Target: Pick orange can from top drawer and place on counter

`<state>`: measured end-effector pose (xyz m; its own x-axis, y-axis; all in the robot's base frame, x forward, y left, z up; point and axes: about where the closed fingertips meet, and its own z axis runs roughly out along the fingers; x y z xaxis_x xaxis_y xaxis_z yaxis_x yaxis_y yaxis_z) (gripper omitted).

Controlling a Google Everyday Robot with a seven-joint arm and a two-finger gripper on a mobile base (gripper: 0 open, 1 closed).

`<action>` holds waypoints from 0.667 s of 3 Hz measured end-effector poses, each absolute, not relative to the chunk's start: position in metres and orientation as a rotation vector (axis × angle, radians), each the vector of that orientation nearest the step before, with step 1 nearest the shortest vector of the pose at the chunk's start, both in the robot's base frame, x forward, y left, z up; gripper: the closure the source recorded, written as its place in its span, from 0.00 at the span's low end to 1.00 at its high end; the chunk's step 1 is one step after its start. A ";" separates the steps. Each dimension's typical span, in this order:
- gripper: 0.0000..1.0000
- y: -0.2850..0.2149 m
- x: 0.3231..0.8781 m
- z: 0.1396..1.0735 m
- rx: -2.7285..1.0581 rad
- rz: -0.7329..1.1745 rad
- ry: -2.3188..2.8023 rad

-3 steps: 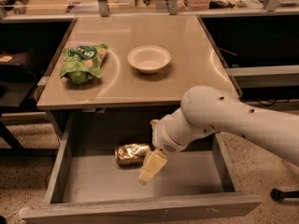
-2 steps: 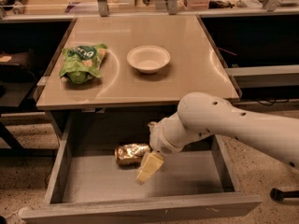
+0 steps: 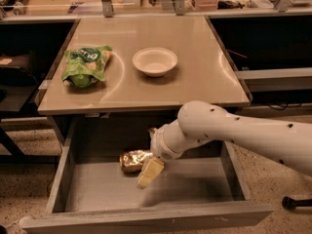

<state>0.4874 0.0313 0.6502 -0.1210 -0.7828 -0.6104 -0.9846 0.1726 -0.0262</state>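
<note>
the top drawer [image 3: 191, 183] stands pulled out beneath the counter [image 3: 202, 69], its long front panel nearest the camera and its flat grey bottom mostly bare. the orange can [image 3: 131, 160] lies on its side on the drawer bottom, toward the back and a little left of the middle, apart from both side walls.

the robot's white arm [image 3: 239, 130] reaches in from the right, over the drawer's right wall, and bends down into the drawer. the gripper [image 3: 147, 173] sits at the end of it, inside the drawer, just beside the can's right end and seemingly touching it. a pale cream part of the gripper slants down and to the left in front of the can, nearly to the drawer floor. how wide the gripper stands, or whether it has hold of the can, cannot be told from this view, as the wrist and the can hide the rest of it.

on the counter, a green snack bag [image 3: 86, 65] lies near the left edge and a white bowl [image 3: 155, 61] sits upright near the middle, the two well apart. the counter's right half is glossy, with light reflecting on it.
</note>
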 end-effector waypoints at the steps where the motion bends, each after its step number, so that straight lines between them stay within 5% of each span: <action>1: 0.00 0.031 0.487 0.650 -1.662 0.538 1.961; 2: 0.00 0.038 0.486 0.646 -1.721 0.474 1.953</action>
<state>0.4862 0.0380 0.6463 -0.0844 -0.8172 -0.5701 -0.9876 0.1446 -0.0611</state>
